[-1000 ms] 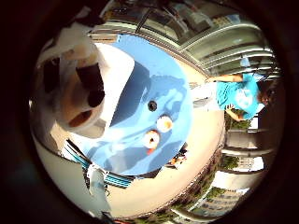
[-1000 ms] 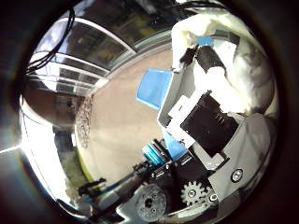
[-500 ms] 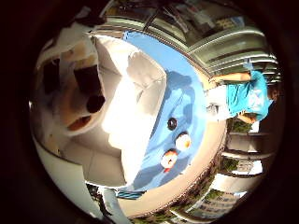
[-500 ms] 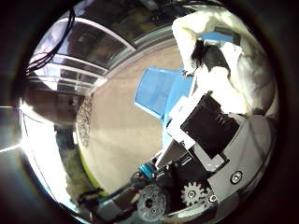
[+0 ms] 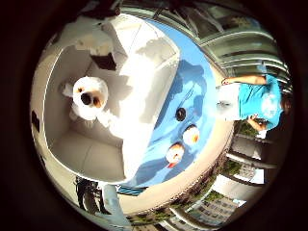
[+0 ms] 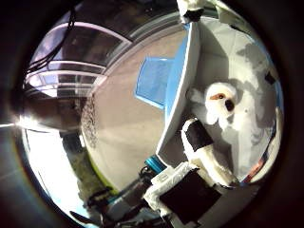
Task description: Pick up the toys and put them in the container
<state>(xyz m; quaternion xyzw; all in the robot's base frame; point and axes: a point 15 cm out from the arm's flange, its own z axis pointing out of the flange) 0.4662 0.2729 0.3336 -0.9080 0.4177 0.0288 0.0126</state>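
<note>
In the right little finger side palm view a white plush toy (image 5: 85, 96) with a dark nose lies inside the white container (image 5: 82, 159). The container stands on a blue table (image 5: 197, 82). Two small orange and white toys (image 5: 192, 135) (image 5: 174, 153) and a small black thing (image 5: 180, 114) lie on the table beside the container. In the right thumb side palm view the plush toy (image 6: 220, 100) lies on the container floor (image 6: 242, 52). My hand (image 6: 195, 166) is above the container, its fingers (image 6: 198, 140) loose and away from the toy, holding nothing.
A blue flat panel (image 6: 155, 81) lies on the tan floor beside the table. A person in a teal shirt (image 5: 252, 98) stands past the table's far edge. Railings and buildings show around.
The plush toy was in my fingers close to the palm. Now it has left the hand and lies in the container. The hand has moved over the container.
</note>
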